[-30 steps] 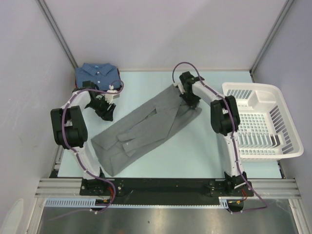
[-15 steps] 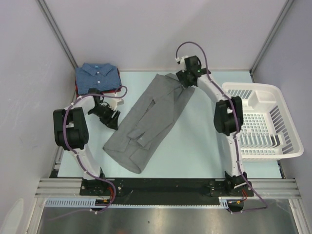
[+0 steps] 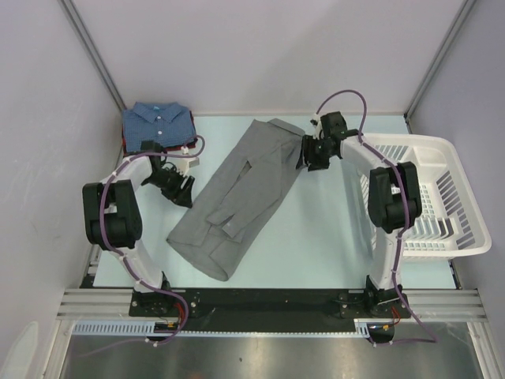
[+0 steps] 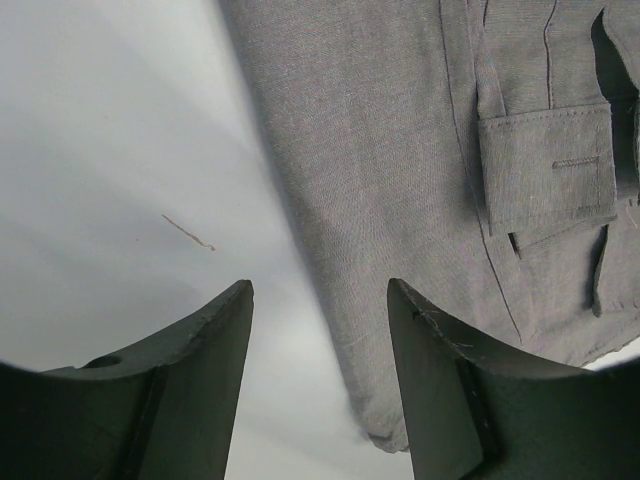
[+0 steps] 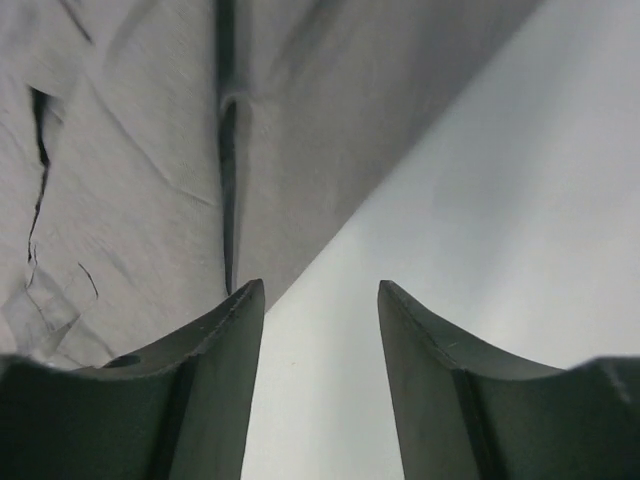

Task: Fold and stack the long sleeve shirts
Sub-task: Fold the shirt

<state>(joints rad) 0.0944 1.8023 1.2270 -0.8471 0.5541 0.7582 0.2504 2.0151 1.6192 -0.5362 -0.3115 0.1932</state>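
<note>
While the top view is showing the grey shirt (image 3: 237, 197) lying diagonally mid-table, the left gripper (image 3: 175, 188) and right gripper (image 3: 312, 155) beside its edges are looking part open. The folded blue shirt (image 3: 158, 125) is sitting in the far left corner. The left wrist view is showing jaws apart and empty, one finger (image 4: 450, 390) hiding the shirt's hem. The right wrist view is showing jaws apart and empty, the shirt's edge reaching one fingertip (image 5: 235, 310).
</note>
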